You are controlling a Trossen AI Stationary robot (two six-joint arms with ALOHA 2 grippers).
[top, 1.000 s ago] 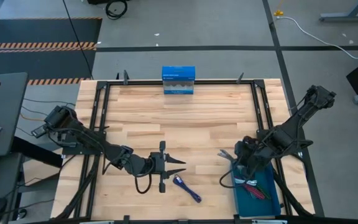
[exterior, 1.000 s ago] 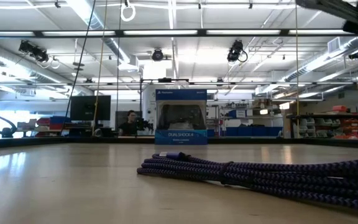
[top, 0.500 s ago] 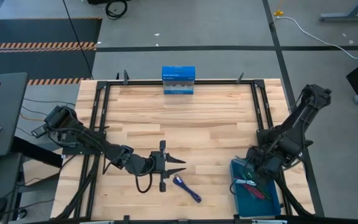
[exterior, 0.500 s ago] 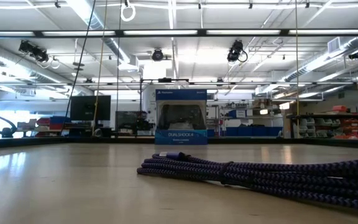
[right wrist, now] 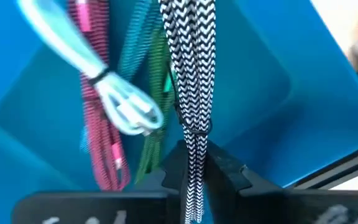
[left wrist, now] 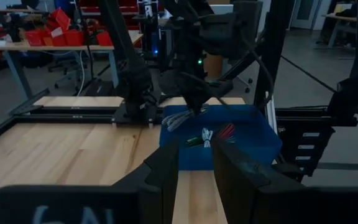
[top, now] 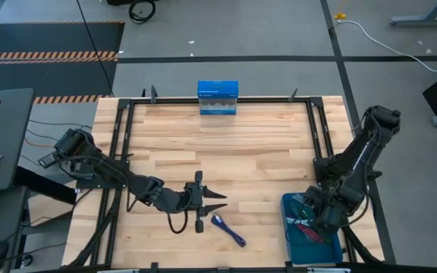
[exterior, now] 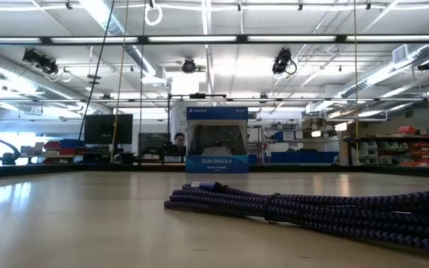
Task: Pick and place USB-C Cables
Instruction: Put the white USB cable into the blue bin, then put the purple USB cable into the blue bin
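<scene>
My right gripper point(top: 308, 220) is over the blue bin point(top: 290, 244) at the table's near right corner, shut on the grey black-and-white braided USB-C cable point(right wrist: 190, 68). In the bin lie the pale silver-blue cable point(right wrist: 120, 106), the maroon cable point(right wrist: 101, 149), the teal cable point(right wrist: 135, 50) and the dark green cable point(right wrist: 154, 134). The navy cable point(top: 228, 230) lies flat on the table near the near edge, also close up in the low view point(exterior: 311, 210). My left gripper point(top: 218, 202) is open, level above the table, just beyond the navy cable. My right gripper pinches the grey cable bundle point(right wrist: 194, 146) between its two fingers, coming from above and pointing down. The strands run along the fingers and hang below them into the bin point(left wrist: 179, 117). Whether the lower end rests on the bin floor, I cannot tell.
An upright blue-and-white box point(top: 218, 98) stands at the middle of the far edge point(exterior: 217, 145). A dark metal frame point(top: 124, 144) runs around the table. Bare wood lies between the arms and the box. A person shows far off in the room behind the table.
My right gripper has carried the grey cable from just left of the bin toward the table's right and near edges, and is now over the bin with the cable hanging into it. The left arm and the navy cable have kept still.
</scene>
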